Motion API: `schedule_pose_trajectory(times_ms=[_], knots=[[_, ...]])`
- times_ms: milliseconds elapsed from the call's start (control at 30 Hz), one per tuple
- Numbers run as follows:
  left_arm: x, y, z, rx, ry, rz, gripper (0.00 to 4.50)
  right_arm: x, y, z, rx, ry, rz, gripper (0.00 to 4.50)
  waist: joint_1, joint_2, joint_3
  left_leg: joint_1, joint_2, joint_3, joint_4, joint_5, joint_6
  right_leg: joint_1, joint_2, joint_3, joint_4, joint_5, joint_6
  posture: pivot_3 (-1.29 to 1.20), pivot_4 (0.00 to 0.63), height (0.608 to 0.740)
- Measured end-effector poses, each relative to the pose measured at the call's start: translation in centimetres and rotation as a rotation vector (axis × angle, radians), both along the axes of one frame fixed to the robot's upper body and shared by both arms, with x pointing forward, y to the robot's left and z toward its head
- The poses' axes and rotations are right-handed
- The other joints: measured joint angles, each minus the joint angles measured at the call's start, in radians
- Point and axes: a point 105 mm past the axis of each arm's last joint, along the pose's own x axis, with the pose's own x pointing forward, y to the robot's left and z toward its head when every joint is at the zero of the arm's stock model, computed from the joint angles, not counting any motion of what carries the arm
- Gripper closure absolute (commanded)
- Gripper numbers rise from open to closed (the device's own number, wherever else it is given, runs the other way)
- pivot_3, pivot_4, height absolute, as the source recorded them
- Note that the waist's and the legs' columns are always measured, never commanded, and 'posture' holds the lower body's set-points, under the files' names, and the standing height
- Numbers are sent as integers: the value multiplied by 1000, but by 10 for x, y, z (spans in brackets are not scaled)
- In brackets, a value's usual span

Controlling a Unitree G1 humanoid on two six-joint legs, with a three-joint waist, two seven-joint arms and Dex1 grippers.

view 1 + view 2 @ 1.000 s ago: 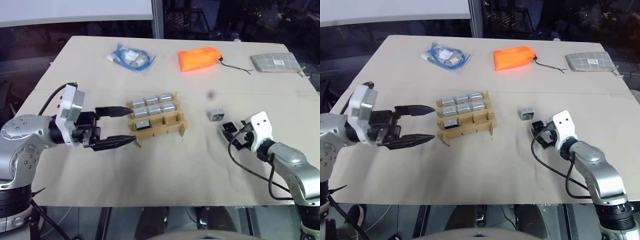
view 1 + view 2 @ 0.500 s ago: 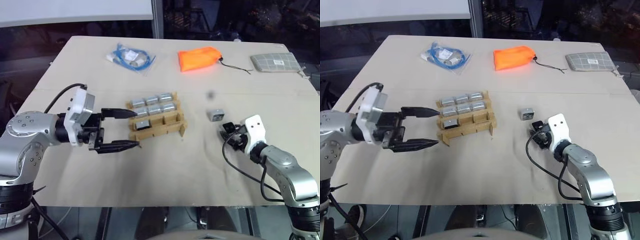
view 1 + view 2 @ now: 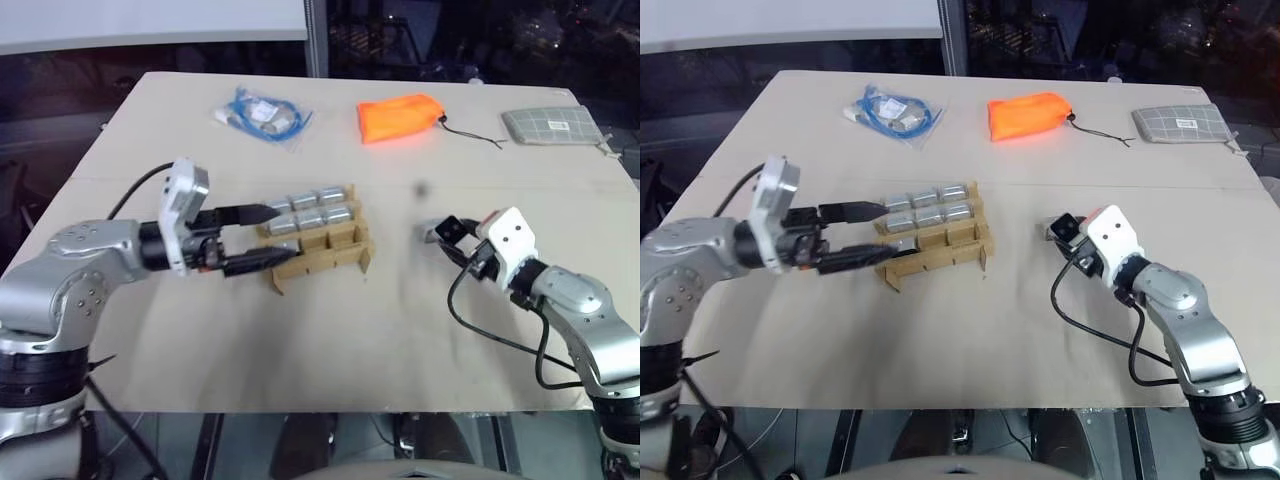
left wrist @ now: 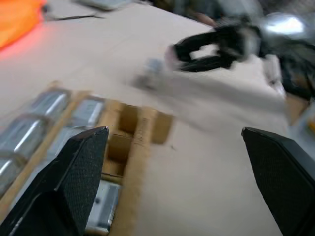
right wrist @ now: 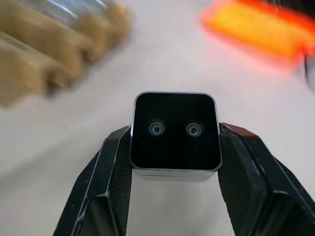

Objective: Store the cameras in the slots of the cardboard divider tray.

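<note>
Your right gripper (image 5: 174,162) clamps a camera (image 5: 175,133) at mid-right, ready for carrying, while your left gripper (image 3: 262,236) gapes empty, moving beside the cardboard divider tray (image 3: 340,256) at centre.

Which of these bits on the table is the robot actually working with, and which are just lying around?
In use:
- camera clamped in the right gripper
- cardboard divider tray, several slots filled
- left gripper, open beside the tray

Lying about:
- orange pouch
- grey checked pouch
- bag of blue cable
</note>
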Motion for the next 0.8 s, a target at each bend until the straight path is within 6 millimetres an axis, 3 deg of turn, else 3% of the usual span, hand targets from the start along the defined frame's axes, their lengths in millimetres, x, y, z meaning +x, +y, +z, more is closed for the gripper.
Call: schedule_pose_trajectory(times_ms=[200, 267, 633, 800], knots=[[3, -41, -4, -265, 222, -20, 0, -23, 69, 33, -84, -230, 332, 2602, -9, -1, 0, -1, 0, 0, 1, 0, 0, 0, -1, 1, 0, 0, 0, 0, 150, 740], [-2, -53, -5, -288, 258, -42, 0, -30, 85, 34, -115, -274, 407, 2602, -10, -1, 0, -1, 0, 0, 1, 0, 0, 0, -1, 0, 0, 0, 0, 0, 150, 740], [-3, -66, -11, -318, 324, -17, 0, -39, 103, 36, -201, -411, 531, 2602, -10, -1, 0, 1, -1, 0, 1, 1, -1, 1, -2, 0, 0, 0, 0, 0, 150, 740], [-3, -65, -10, -313, 322, -19, 1450, -39, 105, 36, -199, -430, 535, 2602, -11, -1, 0, 1, -1, 0, 1, 1, -2, 1, -2, 0, 0, 0, 0, 0, 150, 740]])
